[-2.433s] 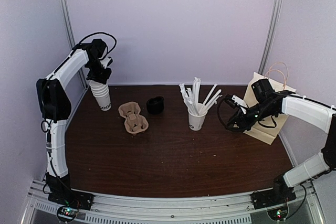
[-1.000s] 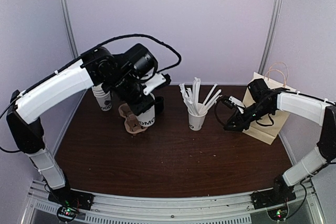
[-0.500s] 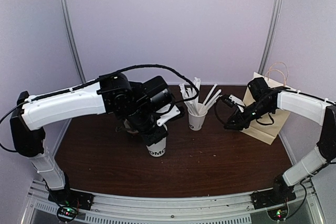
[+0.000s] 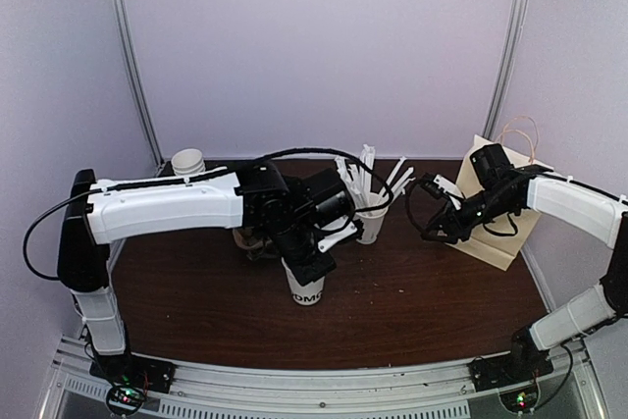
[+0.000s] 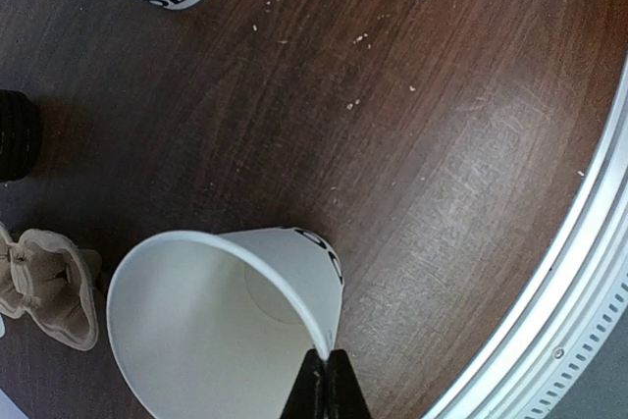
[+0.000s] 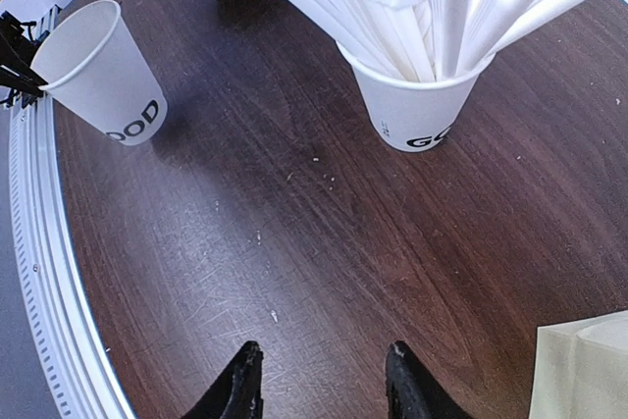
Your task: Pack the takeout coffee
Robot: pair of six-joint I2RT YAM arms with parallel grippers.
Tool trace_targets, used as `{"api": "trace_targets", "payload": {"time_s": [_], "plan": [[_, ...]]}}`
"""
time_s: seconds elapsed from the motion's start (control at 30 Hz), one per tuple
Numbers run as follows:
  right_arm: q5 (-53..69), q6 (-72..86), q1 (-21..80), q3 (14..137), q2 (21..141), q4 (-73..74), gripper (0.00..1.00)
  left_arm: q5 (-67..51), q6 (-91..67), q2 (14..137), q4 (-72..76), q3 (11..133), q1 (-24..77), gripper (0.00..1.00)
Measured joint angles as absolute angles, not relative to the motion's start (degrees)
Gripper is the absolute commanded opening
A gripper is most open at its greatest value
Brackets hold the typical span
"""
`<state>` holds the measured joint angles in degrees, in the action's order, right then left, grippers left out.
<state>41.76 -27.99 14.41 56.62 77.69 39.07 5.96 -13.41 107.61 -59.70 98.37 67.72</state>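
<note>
The left arm is reaching far out from its base. Its long white link is lying almost level above the table (image 4: pixel 432 291), and its wrist is bending down on the near-left side of the straw cup (image 4: pixel 371 226). The left gripper (image 4: pixel 305 265) is pointing downward with its fingers pressed together on the rim of the white paper cup (image 4: pixel 308 289), pinching the thin wall between them. In the left wrist view the black tips are meeting right at the cup's lip. This cup is sitting upright and open-mouthed, nearer the arm bases than the straw cup and apart from it. Whether its base is touching the table cannot be told.

The black lid (image 5: pixel 14 134) is lying off the cup, at the edge of the left wrist view, near the cardboard cup carrier (image 5: pixel 49 282), which is lying left of the straw cup.

The right arm is coming in from the right of the straw cup, with its forearm sloping down toward it. The right gripper (image 4: pixel 429 211) is hovering just right of the straw cup, above the table, with its fingers (image 6: pixel 240 390) spread and gripping nothing. The paper bag (image 4: pixel 498 235) is standing farther right of the straw cup, behind that forearm.
</note>
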Motion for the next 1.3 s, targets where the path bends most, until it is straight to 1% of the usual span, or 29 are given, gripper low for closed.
{"api": "trace_targets", "payload": {"time_s": [0.37, 0.5, 0.57, 0.6, 0.63, 0.8, 1.03, 1.1, 1.2, 1.3], "plan": [[41.76, -27.81, 14.41, 56.62, 77.45, 38.87, 0.44, 6.24, -14.26, 108.20, -58.17, 96.77, 67.72, 0.00], [41.74, -27.81, 14.37, 56.62, 77.47, 38.96, 0.44, 5.82, -14.72, 108.22, -57.80, 96.47, 67.72, 0.08], [41.76, -27.81, 14.20, 56.62, 77.58, 39.07, 0.44, 5.76, -15.03, 108.22, -57.80, 96.47, 67.75, 0.16], [41.78, -27.83, 14.02, 56.62, 77.78, 39.13, 0.44, 5.74, -15.27, 108.22, -57.87, 96.47, 67.79, 0.22], [41.78, -27.83, 13.76, 56.64, 78.17, 39.20, 0.44, 5.78, -15.49, 108.20, -57.89, 96.47, 67.83, 0.24], [42.02, -27.90, 12.95, 57.04, 82.11, 40.05, 0.45, 5.76, -16.91, 106.34, -57.87, 95.42, 67.90, 0.26], [44.03, -28.03, 11.94, 57.08, 81.60, 41.21, 0.45, 6.74, -18.20, 100.86, -57.98, 94.87, 67.94, 0.28], [44.21, -28.01, 11.73, 57.08, 81.19, 41.23, 0.45, 7.44, -18.15, 99.81, -58.04, 95.57, 67.94, 0.30], [44.53, -27.81, 11.70, 57.08, 79.92, 41.21, 0.45, 9.17, -17.41, 98.52, -58.35, 97.27, 67.94, 0.38], [44.75, -27.55, 11.70, 57.08, 77.52, 41.17, 0.46, 11.57, -16.08, 96.82, -59.05, 99.20, 67.24, 0.42]]}}
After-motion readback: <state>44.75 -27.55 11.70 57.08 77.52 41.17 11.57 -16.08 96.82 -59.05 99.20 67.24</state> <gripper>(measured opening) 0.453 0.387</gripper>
